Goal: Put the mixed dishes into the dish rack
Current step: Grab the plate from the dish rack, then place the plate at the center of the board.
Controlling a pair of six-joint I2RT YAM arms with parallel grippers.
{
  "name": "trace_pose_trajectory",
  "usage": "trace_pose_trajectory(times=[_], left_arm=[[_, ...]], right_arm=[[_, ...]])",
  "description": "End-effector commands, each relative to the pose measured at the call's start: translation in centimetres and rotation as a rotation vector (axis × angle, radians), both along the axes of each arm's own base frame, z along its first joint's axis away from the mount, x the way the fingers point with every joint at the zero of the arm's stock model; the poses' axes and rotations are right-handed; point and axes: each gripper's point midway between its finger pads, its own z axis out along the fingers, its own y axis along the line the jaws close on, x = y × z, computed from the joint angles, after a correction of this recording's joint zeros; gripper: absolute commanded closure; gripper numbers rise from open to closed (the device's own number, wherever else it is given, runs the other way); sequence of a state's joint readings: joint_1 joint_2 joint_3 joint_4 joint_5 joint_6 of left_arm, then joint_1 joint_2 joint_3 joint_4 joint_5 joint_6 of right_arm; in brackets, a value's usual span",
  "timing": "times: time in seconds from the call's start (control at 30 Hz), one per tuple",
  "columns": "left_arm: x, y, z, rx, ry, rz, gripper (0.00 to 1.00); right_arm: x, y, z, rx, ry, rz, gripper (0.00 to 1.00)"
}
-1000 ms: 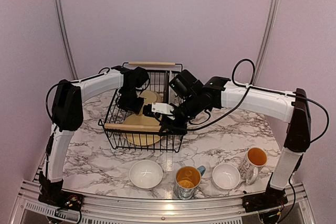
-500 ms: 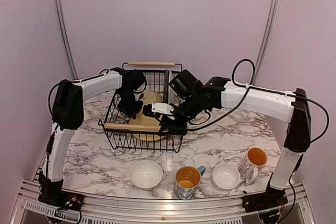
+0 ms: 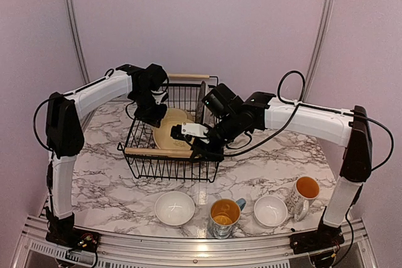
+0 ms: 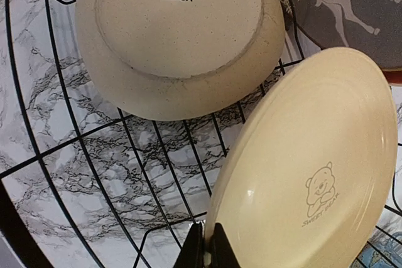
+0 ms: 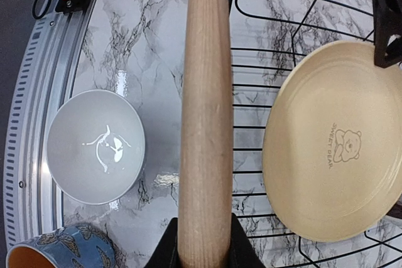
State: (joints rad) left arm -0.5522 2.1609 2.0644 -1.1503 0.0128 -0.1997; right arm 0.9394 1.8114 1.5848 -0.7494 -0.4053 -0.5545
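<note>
Left arm has risen and pulled back since the earlier frame; left gripper (image 4: pixel 207 252) now pinches the rim of the pale yellow plate (image 4: pixel 308 174), lifting it up out of the dish rack (image 3: pixel 169 167). Right gripper (image 5: pixel 204 246) is clamped on the near wooden handle (image 5: pixel 206 92), likely steadying the rack.

We see a black wire rack (image 3: pixel 164 169), its smooth bare-wood handle (image 5: pixel 204 111), a matt speckled plate (image 4: pixel 314 155), a glossy bowl (image 5: pixel 94 145) and a polished marble table (image 3: pixel 270 167).
</note>
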Motion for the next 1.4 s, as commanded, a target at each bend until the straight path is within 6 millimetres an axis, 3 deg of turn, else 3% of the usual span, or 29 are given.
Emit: trace_pose_trajectory(times=[0.0, 0.17, 0.33, 0.43, 0.53, 0.87, 0.97, 1.07, 1.17, 1.37], left_arm=[[0.0, 1.0, 6.9, -0.064, -0.160, 0.022, 1.00], [-1.3, 2.7, 11.5, -0.082, -0.247, 0.034, 1.00], [-2.1, 6.8, 15.2, -0.054, -0.337, 0.119, 1.00], [-2.3, 10.0, 16.0, -0.054, -0.354, 0.223, 1.00], [-2.0, 13.4, 15.6, -0.058, -0.345, 0.351, 1.00], [-0.5, 23.7, 10.3, -0.225, -0.339, 0.739, 1.00], [-0.8, 26.1, 7.6, -0.219, -0.310, 0.836, 1.00], [-1.9, 29.6, 3.6, -0.174, -0.250, 0.939, 1.00], [-3.0, 30.8, 0.3, -0.156, -0.204, 0.973, 1.00], [-4.8, 30.5, -4.9, -0.149, -0.124, 0.975, 1.00]], right_arm=[[-5.0, 0.2, -3.7, -0.060, 0.112, 0.183, 0.85], [-5.0, 0.2, -3.9, -0.066, 0.111, 0.184, 0.85], [-5.0, 0.1, -4.0, -0.071, 0.106, 0.184, 0.86], [-4.9, 0.1, -4.1, -0.074, 0.102, 0.182, 0.86], [-5.0, 0.1, -4.1, -0.075, 0.102, 0.183, 0.86], [-4.9, -0.1, -4.1, -0.077, 0.102, 0.182, 0.86], [-4.9, -0.1, -4.3, -0.081, 0.100, 0.181, 0.86], [-5.0, -0.1, -4.3, -0.081, 0.101, 0.184, 0.86], [-5.0, -0.2, -4.4, -0.083, 0.098, 0.186, 0.86], [-5.0, -0.3, -4.7, -0.092, 0.101, 0.189, 0.86]])
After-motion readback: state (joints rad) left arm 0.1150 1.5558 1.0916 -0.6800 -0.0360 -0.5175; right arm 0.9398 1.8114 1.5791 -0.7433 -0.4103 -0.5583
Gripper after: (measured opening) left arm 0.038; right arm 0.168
